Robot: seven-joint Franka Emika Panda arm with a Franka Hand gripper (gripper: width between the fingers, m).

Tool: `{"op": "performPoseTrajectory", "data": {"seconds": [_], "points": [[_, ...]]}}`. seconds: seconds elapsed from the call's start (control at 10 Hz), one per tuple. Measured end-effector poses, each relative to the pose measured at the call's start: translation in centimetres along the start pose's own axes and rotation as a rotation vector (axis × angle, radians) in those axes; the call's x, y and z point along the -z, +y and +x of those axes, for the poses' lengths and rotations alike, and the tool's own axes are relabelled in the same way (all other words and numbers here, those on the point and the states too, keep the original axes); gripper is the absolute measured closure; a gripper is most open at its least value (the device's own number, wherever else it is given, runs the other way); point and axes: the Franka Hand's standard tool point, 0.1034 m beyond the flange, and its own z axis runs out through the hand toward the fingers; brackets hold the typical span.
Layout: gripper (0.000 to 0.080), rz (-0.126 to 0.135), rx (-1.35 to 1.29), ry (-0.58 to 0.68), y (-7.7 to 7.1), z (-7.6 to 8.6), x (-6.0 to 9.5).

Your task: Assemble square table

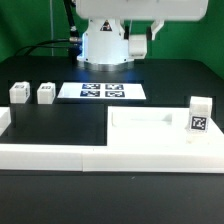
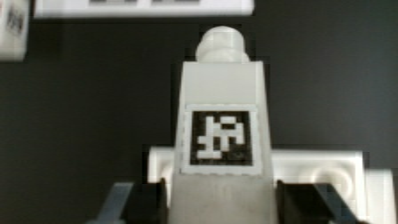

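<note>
Tool (image 2: 222,172) clamped on leg (image 2: 221,95) | marker board (image 2: 143,6) beyond its tip | second leg (image 2: 9,35) beside board

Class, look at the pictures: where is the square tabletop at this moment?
In the exterior view the tabletop lies on that view's right, against the long white border wall, with one tagged leg standing at its right end.
</note>
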Motion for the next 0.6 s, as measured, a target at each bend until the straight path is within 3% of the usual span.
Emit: {"op": "performPoseTrajectory", "data": {"seconds": [0.4, 0.5, 0.6], "points": [[0.0508, 0.014, 0.004, 0.265, 0.0, 0.8, 0.1], [0.0508, 0.013, 0.002, 0.357, 0.1, 1.7, 0.5], [0.0508, 0.007, -0.008, 0.448, 0.4, 3.8, 2.1]]}}
